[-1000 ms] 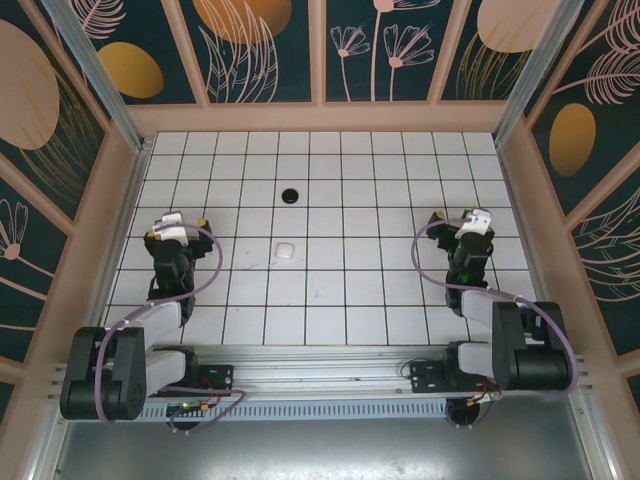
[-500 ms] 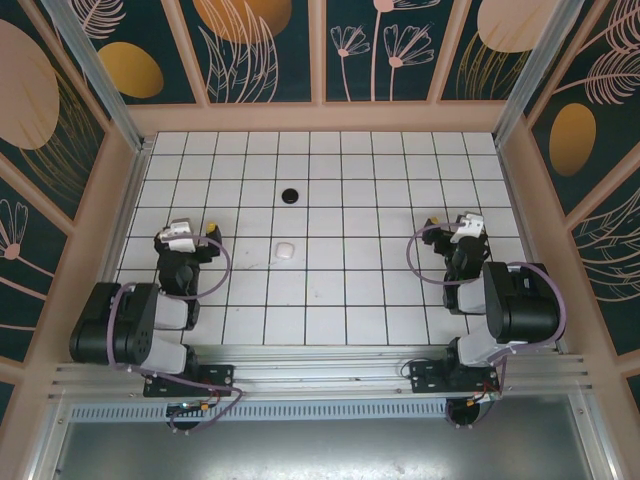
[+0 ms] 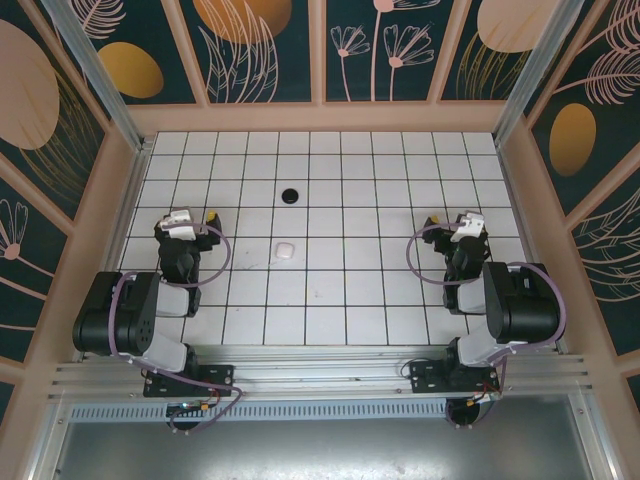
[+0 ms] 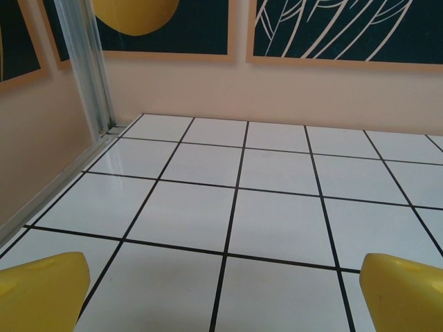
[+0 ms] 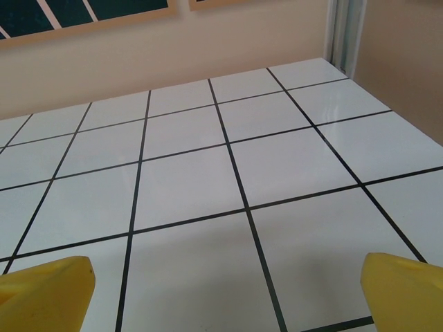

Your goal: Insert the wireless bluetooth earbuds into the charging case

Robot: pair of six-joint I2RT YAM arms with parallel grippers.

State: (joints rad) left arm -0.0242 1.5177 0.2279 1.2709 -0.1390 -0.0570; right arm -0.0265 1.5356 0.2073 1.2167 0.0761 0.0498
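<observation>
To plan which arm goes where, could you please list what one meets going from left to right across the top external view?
The left fingers → small white rounded piece → right fingers. The black disc lies almost straight beyond the white piece, so I leave it out of the order.

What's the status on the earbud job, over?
Left gripper and right gripper open, empty. White case mid-table, black disc beyond, untouched. Earbuds too small to make out. Nothing blocking the case.
</observation>
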